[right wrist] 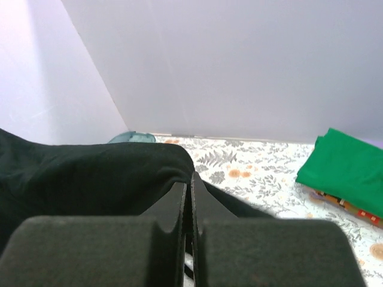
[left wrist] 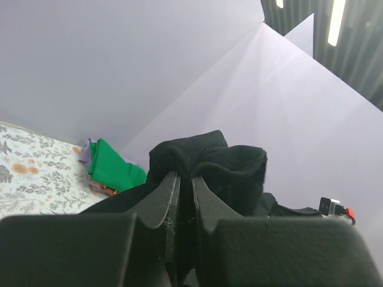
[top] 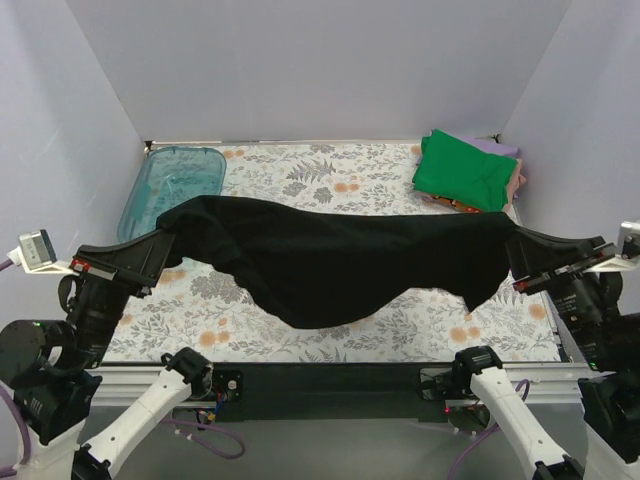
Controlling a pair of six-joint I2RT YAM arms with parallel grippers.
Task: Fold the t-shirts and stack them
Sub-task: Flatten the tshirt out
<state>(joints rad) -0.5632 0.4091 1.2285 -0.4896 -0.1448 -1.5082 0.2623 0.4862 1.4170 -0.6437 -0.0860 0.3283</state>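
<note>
Two pinches, one at each end, hold the black t-shirt (top: 340,255) strung across the width of the tabletop (top: 300,175), its middle sagging in a broad belly toward the near edge. The left fingers (top: 150,252) are pressed together on a bunched corner of the cloth, which mounds over their tips in the left wrist view. The right fingers (top: 535,262) are likewise closed on the opposite end, with black cloth draped over them.

Held taut between the arms like this, the garment is, I judge, being opened out so it can be laid flat and folded. From above I cannot tell whether the lowest part of the sag touches the tabletop or hangs just clear of it.

In the far right corner sits the stack it should join: a folded green t-shirt (top: 465,172) on top, with a lilac one (top: 497,148) showing behind it and pink and orange edges beneath.

At the far left stands a translucent teal tray (top: 150,195). It appears to hold nothing, though its near end is hidden behind the raised cloth.
</note>
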